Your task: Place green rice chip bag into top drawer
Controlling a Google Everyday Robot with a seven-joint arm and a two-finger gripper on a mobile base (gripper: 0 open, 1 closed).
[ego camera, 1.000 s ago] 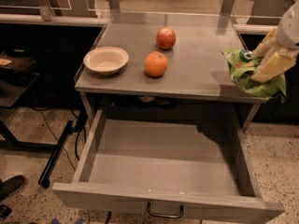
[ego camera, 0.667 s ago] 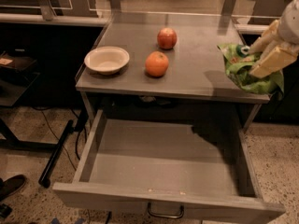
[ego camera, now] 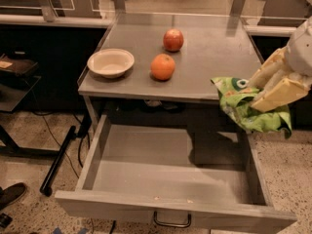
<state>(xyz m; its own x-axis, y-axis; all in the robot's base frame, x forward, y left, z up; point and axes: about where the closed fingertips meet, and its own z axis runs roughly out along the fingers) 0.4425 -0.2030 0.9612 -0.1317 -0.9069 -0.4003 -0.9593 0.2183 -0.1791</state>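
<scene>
My gripper (ego camera: pixel 265 89) comes in from the right edge and is shut on the green rice chip bag (ego camera: pixel 243 108). The bag hangs crumpled in the air, off the tabletop's front right corner and above the right rear part of the top drawer (ego camera: pixel 165 179). The drawer is pulled fully out, its inside is bare, and its dark loop handle (ego camera: pixel 172 221) shows at the bottom. One pale finger (ego camera: pixel 280 94) lies across the bag's top.
On the grey tabletop (ego camera: pixel 204 67) stand a cream bowl (ego camera: pixel 110 62), an orange (ego camera: pixel 163 66) and a red apple (ego camera: pixel 173 39). A black stand leg (ego camera: pixel 58 160) and cables lie on the floor at the left. A shoe (ego camera: pixel 10 195) shows at the bottom left.
My gripper has carried the bag forward off the tabletop's right side, so it now hangs over the open drawer's right rear part.
</scene>
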